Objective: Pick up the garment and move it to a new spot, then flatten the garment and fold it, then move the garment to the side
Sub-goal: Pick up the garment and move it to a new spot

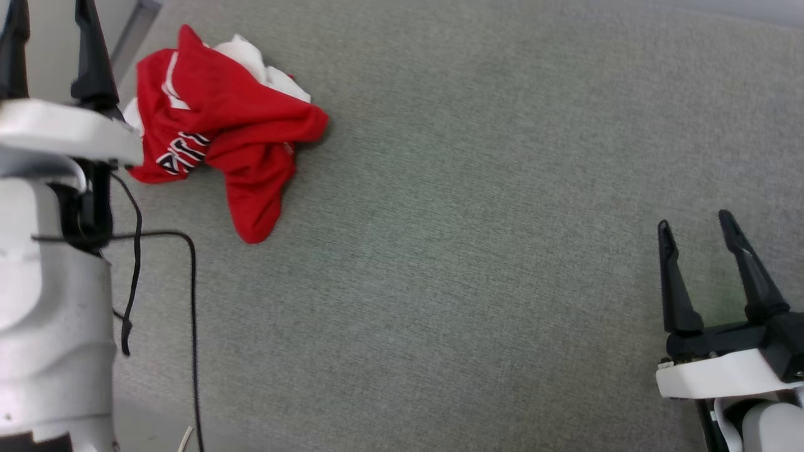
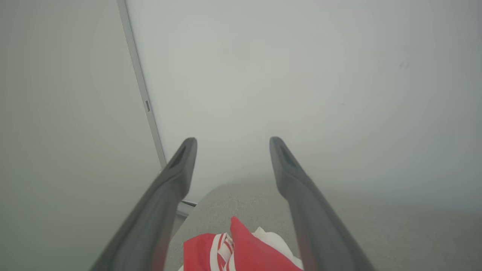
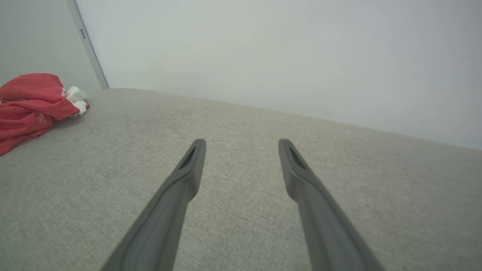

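The garment (image 1: pixel 232 135), red with white sleeves and black white-outlined letters, lies crumpled at the far left of the grey fabric surface (image 1: pixel 471 220). My left gripper (image 1: pixel 53 12) is open at the top left, raised beside the garment's left edge, with nothing between its fingers. In the left wrist view the garment (image 2: pixel 244 250) lies low between that gripper's (image 2: pixel 232 142) open fingers. My right gripper (image 1: pixel 696 221) stands open at the lower right, far from the garment. In the right wrist view the right gripper (image 3: pixel 241 143) is empty above bare fabric, and the garment (image 3: pixel 30 105) lies at the left edge.
A black cable (image 1: pixel 188 301) hangs from my left arm (image 1: pixel 50 301) over the surface's near left part. A pale wall (image 3: pixel 282 52) with a grey vertical strip (image 3: pixel 88 49) rises behind the far edge. Wide bare fabric stretches between the garment and my right gripper.
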